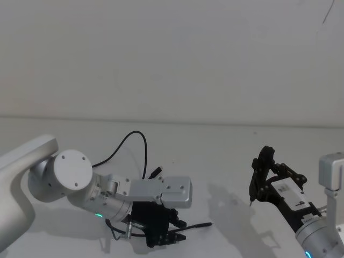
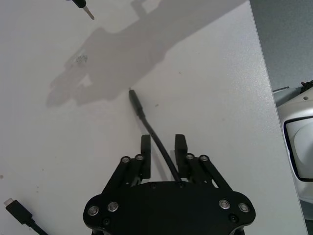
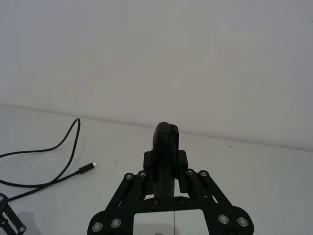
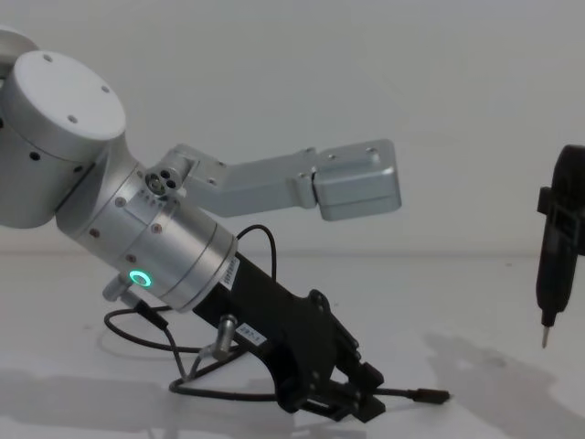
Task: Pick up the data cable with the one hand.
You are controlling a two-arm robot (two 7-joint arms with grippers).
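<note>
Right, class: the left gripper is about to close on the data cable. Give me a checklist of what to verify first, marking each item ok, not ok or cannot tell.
1. The long thin black data cable runs between the fingers of the black two-finger left gripper: ok.
2. Jaws shut on it: not ok; they stand open, with a gap on either side.
3. Fingertips down at the white table: cannot tell.
4. The slim black plug lies free ahead of the gripper: ok.
5. The right gripper, clamping a dark pointed tool, is well apart from the cable: ok.
</note>
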